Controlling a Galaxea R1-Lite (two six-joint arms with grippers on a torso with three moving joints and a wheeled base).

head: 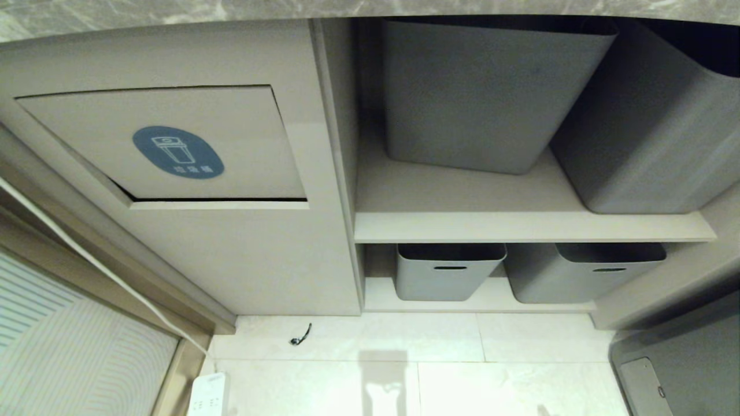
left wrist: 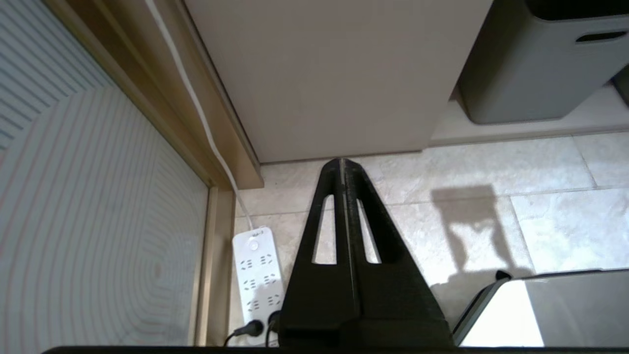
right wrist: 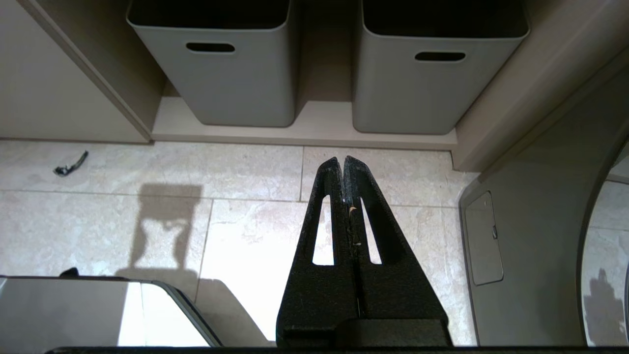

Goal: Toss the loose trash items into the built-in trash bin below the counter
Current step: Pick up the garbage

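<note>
Head view shows the built-in trash bin (head: 173, 147) at the upper left of the frame, its flap with the blue sticker sitting under the worktop (head: 173, 14) edge, grey tubs (head: 451, 270) on shelves to the right. The left claw (left wrist: 342, 164) is closed and empty above the floor tiles (left wrist: 491, 162) near a white power strip (left wrist: 258, 275). The right claw (right wrist: 342, 163) is closed too, holding nothing, pointing toward two grey tubs.
</note>
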